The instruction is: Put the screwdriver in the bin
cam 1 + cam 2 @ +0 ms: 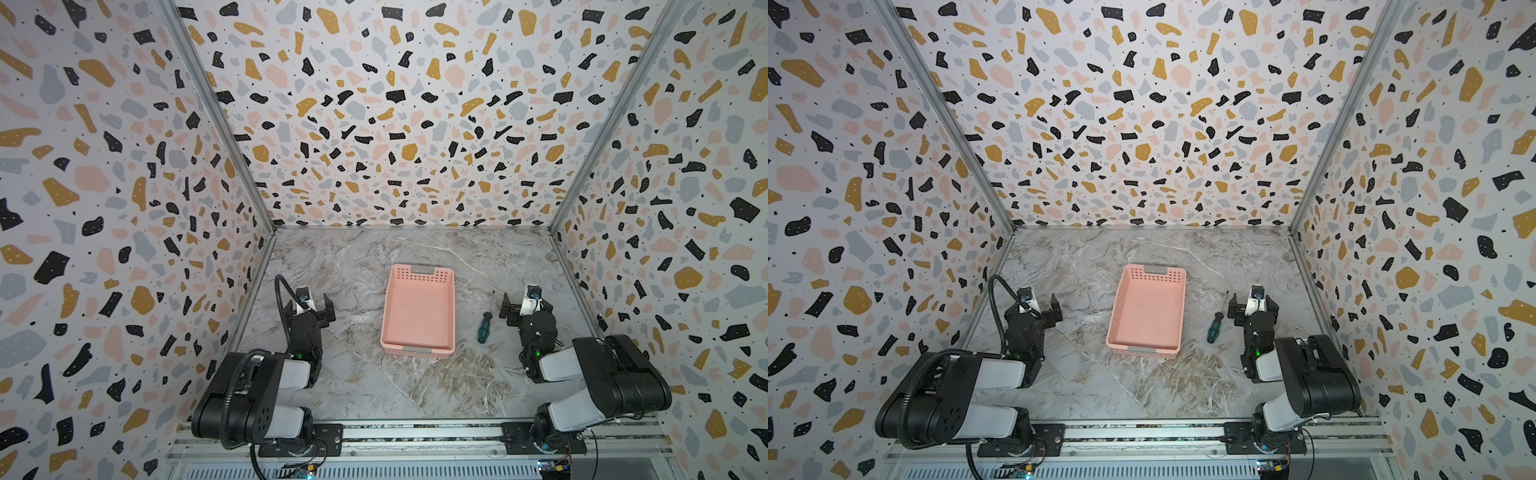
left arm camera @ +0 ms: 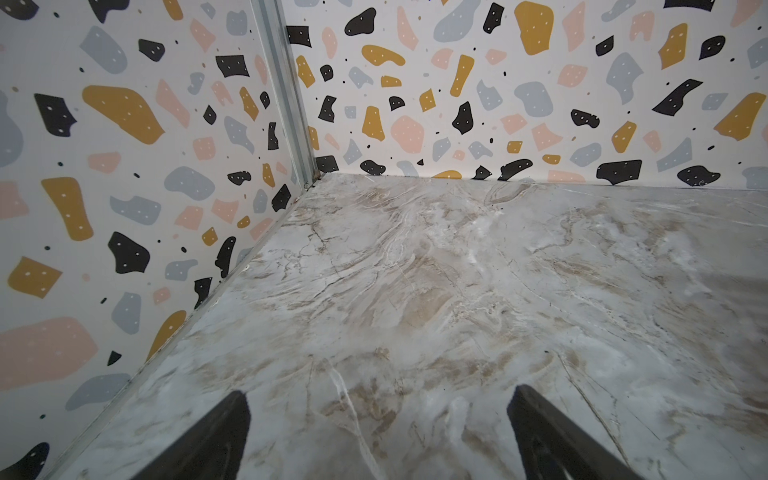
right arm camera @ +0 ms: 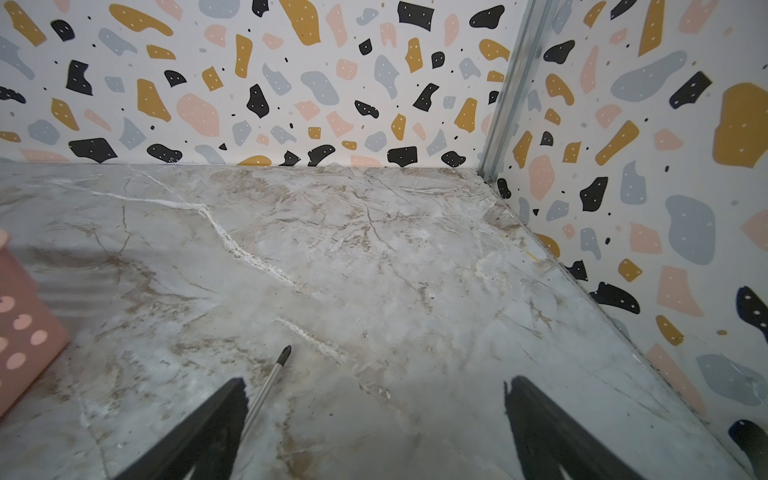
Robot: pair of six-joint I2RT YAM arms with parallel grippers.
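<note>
The screwdriver (image 1: pixel 484 323) (image 1: pixel 1215 327) lies flat on the marble table just right of the bin, green-and-black handle toward the front and thin shaft pointing to the back. The salmon-pink bin (image 1: pixel 419 311) (image 1: pixel 1148 311) stands empty mid-table. My right gripper (image 1: pixel 527 305) (image 1: pixel 1253 306) (image 3: pixel 376 382) is open, low over the table just right of the screwdriver. In the right wrist view the screwdriver's shaft (image 3: pixel 270 380) runs close beside one finger (image 3: pixel 216 419), and a corner of the bin (image 3: pixel 25 324) shows. My left gripper (image 1: pixel 311 303) (image 1: pixel 1036 307) (image 2: pixel 379 395) is open and empty, left of the bin.
Terrazzo-patterned walls close in the table on the left, back and right, with metal corner posts (image 1: pixel 266 216) (image 1: pixel 555 216). Both arm bases sit on a rail (image 1: pixel 415 432) along the front edge. Bare marble lies behind and in front of the bin.
</note>
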